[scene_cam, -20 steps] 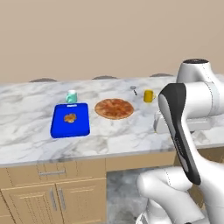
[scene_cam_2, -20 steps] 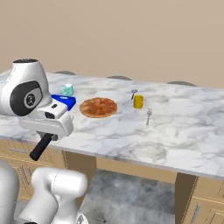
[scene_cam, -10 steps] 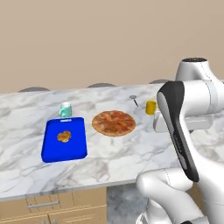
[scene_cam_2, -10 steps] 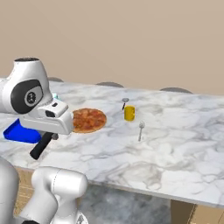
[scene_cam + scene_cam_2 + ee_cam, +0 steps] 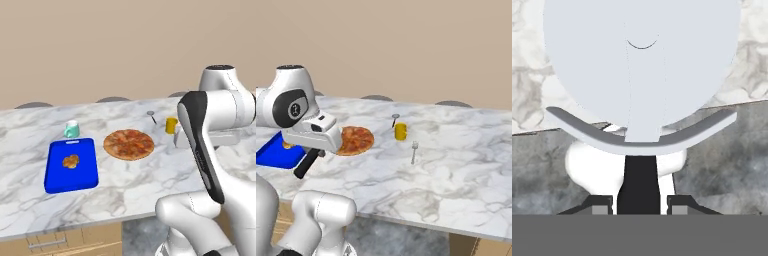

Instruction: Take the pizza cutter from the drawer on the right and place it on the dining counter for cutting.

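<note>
The gripper (image 5: 639,202) is closed on the pizza cutter's (image 5: 639,90) black handle, wheel just beyond.

Pizza (image 5: 128,144) on dining counter (image 5: 150,175)

**Camera layout**

Both base views looked forward and down from behind the arm, left and right, sharing the marble bench (image 5: 125,185) and pizza (image 5: 129,144). The hand view pointed steeply down, close over the bench edge.
</note>
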You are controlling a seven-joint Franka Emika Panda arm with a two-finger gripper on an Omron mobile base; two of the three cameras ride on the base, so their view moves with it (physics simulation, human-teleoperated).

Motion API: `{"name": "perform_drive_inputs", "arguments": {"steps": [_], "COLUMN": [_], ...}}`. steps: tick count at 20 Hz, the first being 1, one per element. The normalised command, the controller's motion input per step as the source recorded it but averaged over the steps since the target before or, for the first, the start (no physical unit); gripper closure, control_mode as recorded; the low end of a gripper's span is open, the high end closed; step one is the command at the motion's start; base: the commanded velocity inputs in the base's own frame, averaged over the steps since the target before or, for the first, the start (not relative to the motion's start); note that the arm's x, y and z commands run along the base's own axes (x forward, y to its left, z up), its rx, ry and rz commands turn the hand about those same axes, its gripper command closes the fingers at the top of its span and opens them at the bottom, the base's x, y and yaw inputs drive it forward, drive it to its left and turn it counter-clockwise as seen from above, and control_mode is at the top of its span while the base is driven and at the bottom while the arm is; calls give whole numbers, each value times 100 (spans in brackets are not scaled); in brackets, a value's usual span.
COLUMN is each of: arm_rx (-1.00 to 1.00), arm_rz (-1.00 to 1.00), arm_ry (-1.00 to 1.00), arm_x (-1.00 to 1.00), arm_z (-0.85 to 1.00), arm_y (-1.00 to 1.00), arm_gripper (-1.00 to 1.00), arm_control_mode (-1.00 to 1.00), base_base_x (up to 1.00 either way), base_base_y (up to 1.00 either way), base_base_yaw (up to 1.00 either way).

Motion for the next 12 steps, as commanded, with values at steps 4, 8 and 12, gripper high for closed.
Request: {"name": "perform_drive_inputs", "arguments": {"steps": [4,8,12], "arm_rx": [6,8,3], "arm_rz": [0,0,0], "arm_ry": [0,1,2], "arm_x": [100,100,90], "arm_z": [0,-15,-55], "arm_y": [-27,-41,-20], "arm_gripper": [100,100,100], "arm_control_mode": [-100,-100,-100], "base_base_x": [0,0,0], "base_base_y": [0,0,0], "base_base_yaw": [0,0,0]}}
